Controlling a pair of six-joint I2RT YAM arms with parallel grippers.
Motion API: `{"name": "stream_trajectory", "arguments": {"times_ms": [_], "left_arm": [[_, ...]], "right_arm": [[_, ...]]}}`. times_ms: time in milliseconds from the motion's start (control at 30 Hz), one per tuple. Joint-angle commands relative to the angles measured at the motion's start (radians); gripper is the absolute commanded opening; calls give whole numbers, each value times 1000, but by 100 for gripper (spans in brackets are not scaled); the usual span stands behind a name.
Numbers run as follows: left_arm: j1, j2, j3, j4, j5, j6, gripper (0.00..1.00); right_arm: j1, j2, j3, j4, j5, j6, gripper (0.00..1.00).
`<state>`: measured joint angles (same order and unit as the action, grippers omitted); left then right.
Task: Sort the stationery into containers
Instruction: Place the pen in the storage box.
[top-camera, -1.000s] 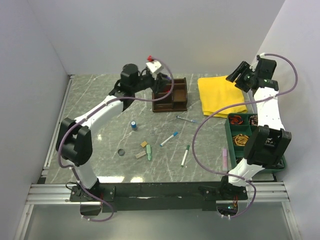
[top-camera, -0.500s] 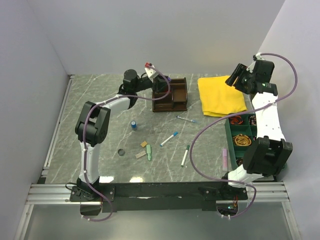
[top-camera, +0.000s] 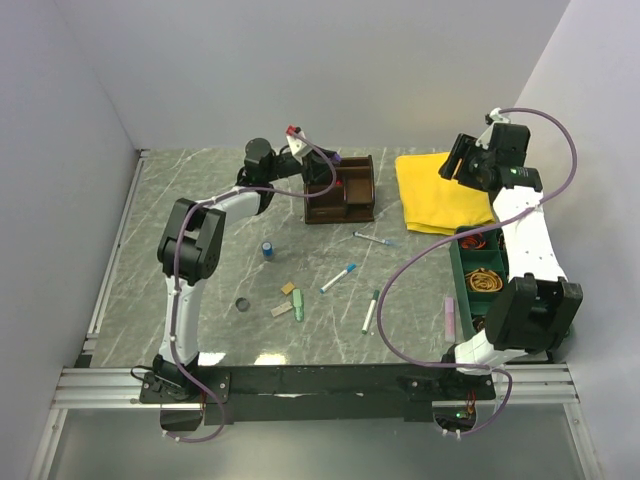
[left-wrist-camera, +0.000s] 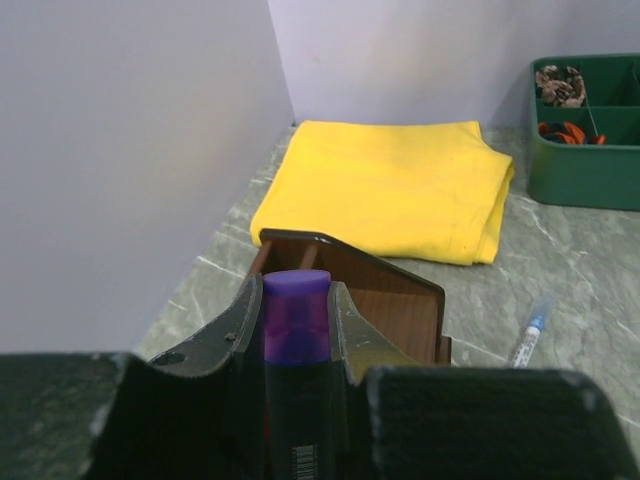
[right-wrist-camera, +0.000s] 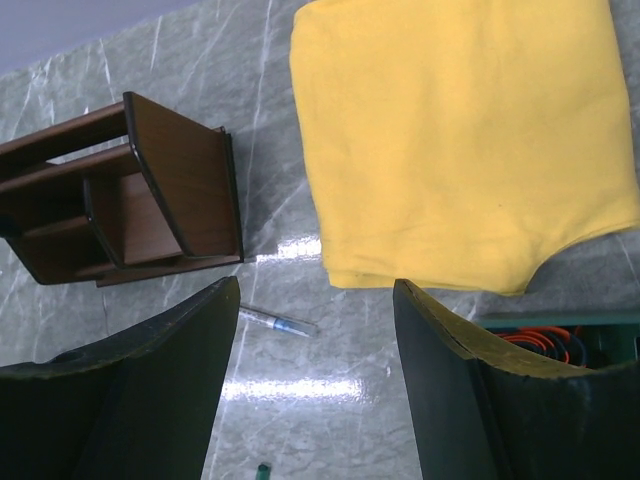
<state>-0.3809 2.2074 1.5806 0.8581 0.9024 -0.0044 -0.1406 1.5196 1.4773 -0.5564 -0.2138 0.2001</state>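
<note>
purple marker is clenched between the left claw fingers, cap end pointing out past the tips, right at the near wall of the brown organiser. It lies along the claw axis, probably so it can slide lengthwise into a compartment. Not in the organiser yet

right claw is spread and empty, hanging over the yellow cloth. A blue-tipped pen lies on the counter near the cloth, likely its next pick

two more pens, the small bottle and the erasers lie loose mid-counter; the green tray sits at the right edge
</note>
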Motion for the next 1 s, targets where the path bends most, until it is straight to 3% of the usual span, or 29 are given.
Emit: {"name": "stream_trajectory", "arguments": {"times_ms": [0,633,667,700,800,967], "left_arm": [[0,26,32,58,67,30,1],[25,106,99,-28,159,159,1],[28,112,105,-37,162,162,6],[30,118,107,-42,165,161,19],[33,101,96,-33,170,162,38],[27,-6,58,-102,158,208,54]], "right_arm": [[7,-7,21,18,21,-31,71],[68,-9,-32,29,39,-56,72],[68,-4,-35,29,37,-56,72],[68,-1,-34,26,36,-54,72],[70,8,-23,26,28,-51,72],[70,8,-11,32,13,-47,72]]}}
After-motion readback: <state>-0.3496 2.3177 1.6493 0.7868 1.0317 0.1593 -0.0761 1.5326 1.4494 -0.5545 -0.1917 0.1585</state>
